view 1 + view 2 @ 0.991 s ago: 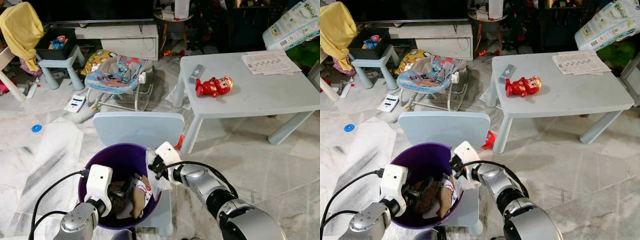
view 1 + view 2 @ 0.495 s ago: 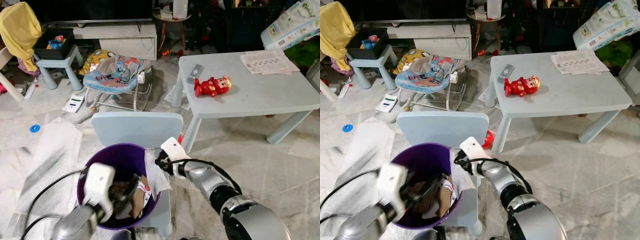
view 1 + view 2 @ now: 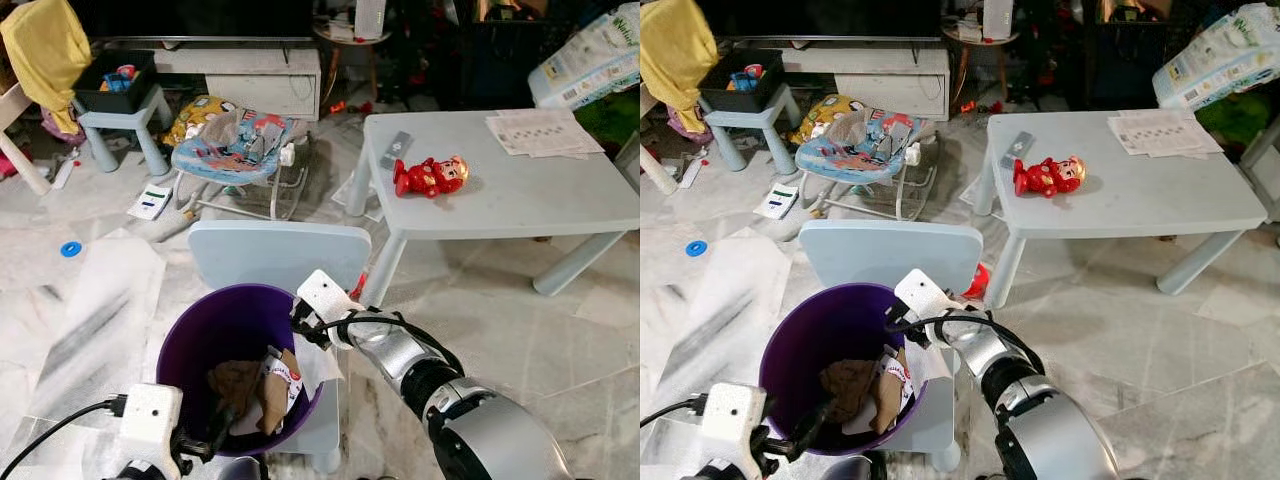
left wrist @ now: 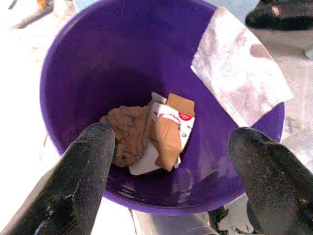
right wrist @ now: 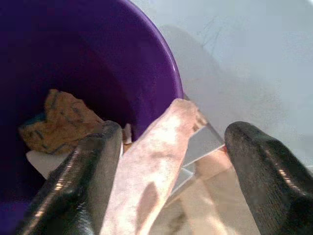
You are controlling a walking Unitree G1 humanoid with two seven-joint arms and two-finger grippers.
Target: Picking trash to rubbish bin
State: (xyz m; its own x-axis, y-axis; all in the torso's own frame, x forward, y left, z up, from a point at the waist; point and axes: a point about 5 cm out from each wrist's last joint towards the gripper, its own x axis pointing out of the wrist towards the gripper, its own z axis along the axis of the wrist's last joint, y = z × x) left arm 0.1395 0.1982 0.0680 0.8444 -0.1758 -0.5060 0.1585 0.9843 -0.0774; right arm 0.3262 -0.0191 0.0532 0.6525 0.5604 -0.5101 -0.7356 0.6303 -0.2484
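A purple rubbish bin (image 3: pixel 176 345) stands on a pale blue chair (image 3: pixel 280 255) right in front of me. Crumpled brown paper (image 4: pixel 128 133) and a brown and white carton (image 4: pixel 171 127) lie at its bottom. A stained white tissue (image 3: pixel 320 358) hangs over the bin's right rim, half inside and half outside. My right gripper (image 3: pixel 299 326) hovers at that rim, open, with the tissue (image 5: pixel 151 171) loose between its fingers (image 5: pixel 95 166). My left gripper (image 3: pixel 220 425) sits low at the bin's near edge, open and holding nothing, looking down into the bin (image 4: pixel 88 73).
A pale blue table (image 3: pixel 520 200) at the right carries a red toy (image 3: pixel 428 176), a remote (image 3: pixel 396 148) and papers (image 3: pixel 540 130). A baby bouncer (image 3: pixel 235 150) stands beyond the chair. Sheets of white paper (image 3: pixel 95 310) and small clutter lie on the marble floor at the left.
My left gripper has drawn back out of the bin toward me. The right gripper has shifted slightly left along the rim, and the tissue still hangs there.
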